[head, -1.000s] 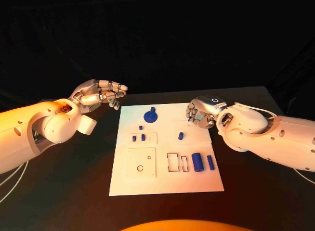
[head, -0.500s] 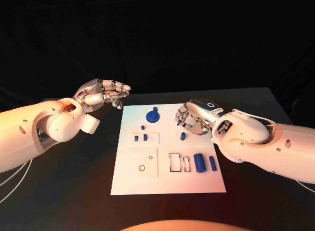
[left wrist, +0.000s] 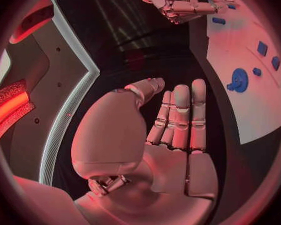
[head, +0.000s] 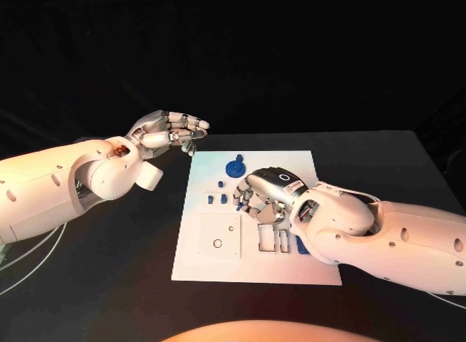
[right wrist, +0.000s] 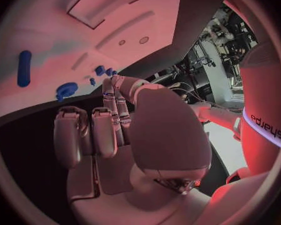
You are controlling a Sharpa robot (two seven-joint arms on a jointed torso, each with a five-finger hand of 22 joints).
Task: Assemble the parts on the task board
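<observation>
Although the task board (head: 256, 256) lies flat in the middle of the black table (head: 397, 164) as it did a second ago, the right hand (head: 262, 194) has advanced from the board's right edge to a position over its centre, above the small blue pegs (head: 221, 197) and near the blue gear (head: 235, 168). This indicates a carry after a pick; a small blue part appears to be held, and the blue cylinders (head: 298, 246) near the right forearm appear unmoved. In the head view the right hand's fingers are curled downward over the board, and they appear to hold a small blue part. The right wrist view shows those fingers (right wrist: 93, 130) side by side and a small blue part at their tips. The left hand (head: 174, 131) remains raised off the board's far left corner, fingers curled inward; the left wrist view shows its fingers (left wrist: 181, 117) straight, together and empty, with the gear (left wrist: 238, 79) on the board beyond.
</observation>
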